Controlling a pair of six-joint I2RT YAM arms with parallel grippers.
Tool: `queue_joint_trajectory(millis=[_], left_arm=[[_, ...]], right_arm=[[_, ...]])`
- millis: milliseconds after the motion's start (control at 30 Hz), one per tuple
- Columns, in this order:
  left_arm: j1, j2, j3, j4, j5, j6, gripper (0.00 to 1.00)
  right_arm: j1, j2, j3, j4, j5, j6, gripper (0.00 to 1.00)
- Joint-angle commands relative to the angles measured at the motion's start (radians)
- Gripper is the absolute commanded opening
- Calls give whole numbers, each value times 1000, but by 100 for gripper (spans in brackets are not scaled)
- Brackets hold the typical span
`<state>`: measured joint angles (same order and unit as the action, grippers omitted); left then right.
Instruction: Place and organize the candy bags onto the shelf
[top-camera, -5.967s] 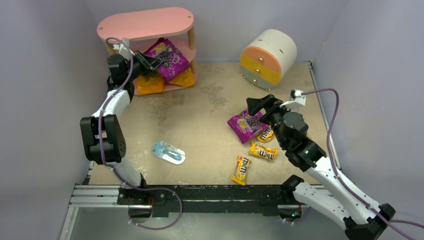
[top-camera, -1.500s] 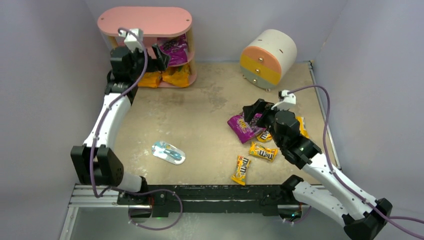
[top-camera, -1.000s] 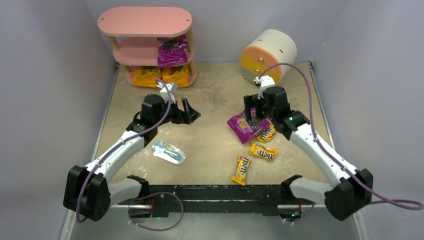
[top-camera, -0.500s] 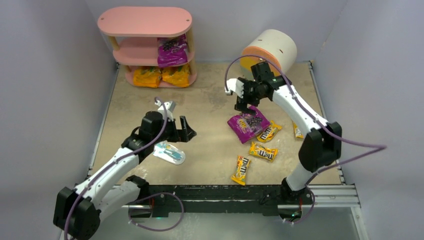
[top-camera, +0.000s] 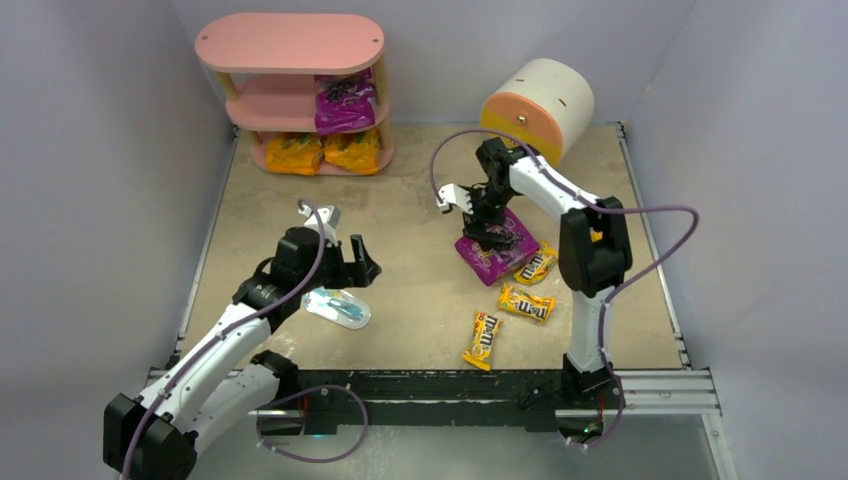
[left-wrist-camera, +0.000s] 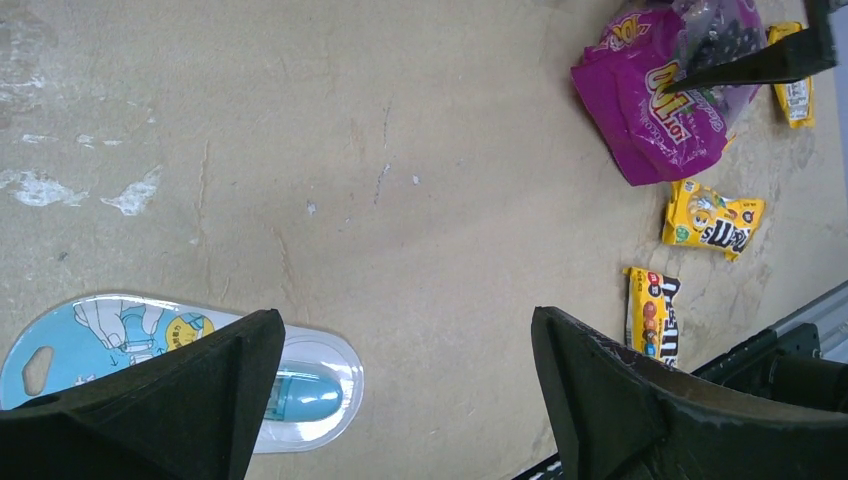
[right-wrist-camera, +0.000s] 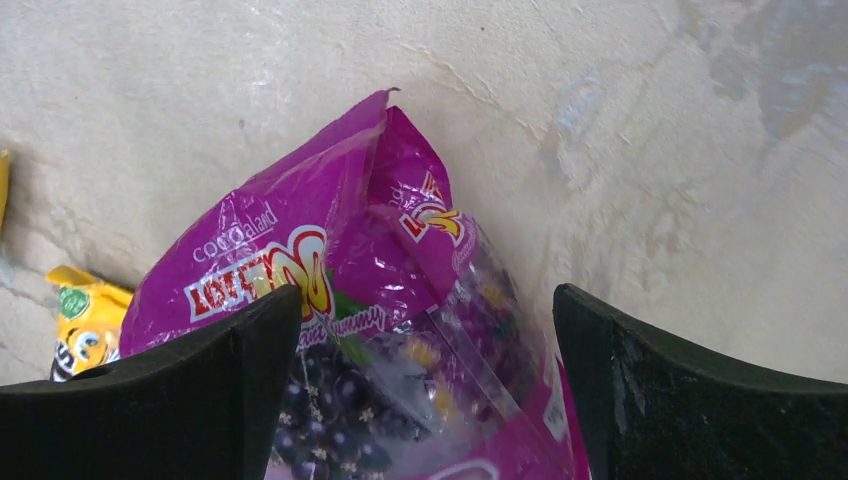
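Observation:
The pink shelf (top-camera: 290, 45) stands at the back left. One purple candy bag (top-camera: 345, 100) is on its middle tier and two orange bags (top-camera: 297, 152) (top-camera: 355, 150) on the bottom tier. A second purple bag (top-camera: 500, 255) (right-wrist-camera: 340, 260) (left-wrist-camera: 650, 110) lies on the floor. My right gripper (top-camera: 488, 222) (right-wrist-camera: 428, 310) hangs open just over it, one finger on each side. Small yellow M&M's packs (top-camera: 536, 265) (top-camera: 527, 302) (top-camera: 484, 338) lie nearby, and another (top-camera: 597, 237) peeks from behind the right arm. My left gripper (top-camera: 362, 262) (left-wrist-camera: 403, 330) is open and empty above bare floor.
A flat light-blue and white packet (top-camera: 338, 305) (left-wrist-camera: 120, 325) lies under the left gripper's left finger. The round cream drum cabinet (top-camera: 535, 105) stands at the back right. Walls close in on three sides, and the rail runs along the near edge.
My left arm came away from the shelf, leaving a purple bag on the middle tier, and drew back over the blue packet. My right gripper swung round and came down over the floor's purple bag.

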<state>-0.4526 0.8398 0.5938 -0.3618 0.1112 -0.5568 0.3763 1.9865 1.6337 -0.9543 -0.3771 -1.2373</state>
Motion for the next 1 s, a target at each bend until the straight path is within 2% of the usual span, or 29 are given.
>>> queue_joint_trajectory(millis=[0, 100, 167, 200, 267, 367, 467, 567, 733, 833, 867, 967], left_arm=[[-1, 1, 40, -5, -12, 11, 100], [-1, -14, 40, -18, -22, 10, 100], [-1, -33, 40, -30, -34, 6, 100], [-1, -43, 40, -33, -40, 5, 100], [-1, -60, 41, -39, -46, 1, 100], [-1, -70, 53, -48, -41, 13, 100], [-1, -74, 93, -89, -60, 29, 100], [-1, -100, 113, -91, -57, 30, 100], [-1, -149, 127, -59, 6, 29, 100], [-1, -168, 133, -28, 54, 23, 100], [-1, -173, 133, -6, 80, 20, 100], [-1, -176, 115, 116, 182, 4, 100]], right_arm=[[0, 114, 103, -81, 0, -25, 95], [1, 162, 135, -120, -42, -32, 92], [1, 175, 120, -137, -25, -45, 84], [1, 177, 114, -138, -18, -48, 77], [0, 167, 116, -166, -39, -70, 54], [1, 116, 141, -208, -100, -80, 24], [1, 37, 158, -223, -118, -77, 6], [1, -83, 143, -192, -172, -50, 0], [1, -262, 102, 30, -230, 185, 0], [1, -372, 49, 254, -254, 490, 0], [1, -419, 7, 374, -264, 613, 0], [7, -577, -201, 900, -151, 1097, 0]])
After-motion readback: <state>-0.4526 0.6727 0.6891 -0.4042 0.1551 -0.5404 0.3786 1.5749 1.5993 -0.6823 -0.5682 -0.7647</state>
